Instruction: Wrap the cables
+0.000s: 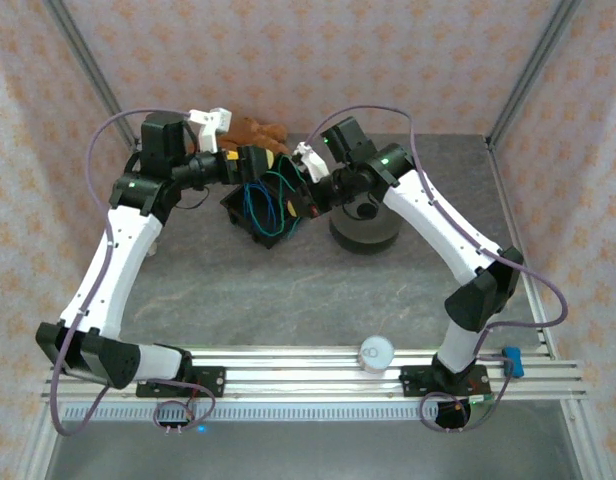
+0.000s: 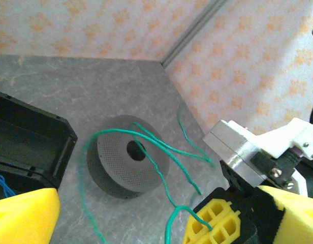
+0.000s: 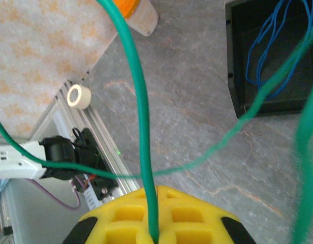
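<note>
The grey stone-patterned table (image 1: 288, 300) carries a black tray (image 2: 44, 129) and, just beside it, a grey perforated spool (image 2: 116, 168) lying flat, with a brown soft item (image 1: 258, 130) at the far edge.

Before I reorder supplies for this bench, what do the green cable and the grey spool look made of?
The green cable: probably plastic-sheathed wire, smooth, slight sheen, holding soft curves. The grey spool: matte, finely dotted face; plastic or foam, unclear.
</note>
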Tool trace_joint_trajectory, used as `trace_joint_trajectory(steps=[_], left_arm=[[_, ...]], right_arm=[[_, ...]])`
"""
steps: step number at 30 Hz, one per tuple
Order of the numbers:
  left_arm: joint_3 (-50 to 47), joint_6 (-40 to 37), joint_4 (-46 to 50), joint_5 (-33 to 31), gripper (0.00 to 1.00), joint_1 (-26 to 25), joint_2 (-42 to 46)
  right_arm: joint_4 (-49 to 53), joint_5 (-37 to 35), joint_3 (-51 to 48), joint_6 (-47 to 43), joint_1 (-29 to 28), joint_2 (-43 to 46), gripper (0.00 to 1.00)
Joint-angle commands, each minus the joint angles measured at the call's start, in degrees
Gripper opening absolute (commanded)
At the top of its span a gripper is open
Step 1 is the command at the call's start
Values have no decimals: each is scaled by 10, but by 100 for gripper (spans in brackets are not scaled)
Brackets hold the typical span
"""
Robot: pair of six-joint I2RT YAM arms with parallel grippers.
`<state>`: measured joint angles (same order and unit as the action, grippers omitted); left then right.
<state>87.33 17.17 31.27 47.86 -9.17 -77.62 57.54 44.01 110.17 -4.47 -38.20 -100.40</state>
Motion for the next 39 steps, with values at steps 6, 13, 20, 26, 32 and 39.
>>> trace_joint_trajectory(steps=[6,13,20,26,32,39], left_arm=[[66,-106,136,34,67,-62,-68],[20,-100,114,50,55,-65,-59],[-3,-78,79,55,5,-65,-58],[-26,-33,23,24,0,-64,-43],[-63,53,-56,-27,0,-48,0],[-93,137,-142,-9,0,-47,25]], right_arm=[[47,-11,21,-66,0,-9,0],[37,-15,16,-69,0,-7,0],[26,-15,6,-67,0,-3,0],[7,-46,-5,-45,0,5,32],[-104,-58,-95,41,25,73,50],[-299,-27,-211,193,98,168,53]])
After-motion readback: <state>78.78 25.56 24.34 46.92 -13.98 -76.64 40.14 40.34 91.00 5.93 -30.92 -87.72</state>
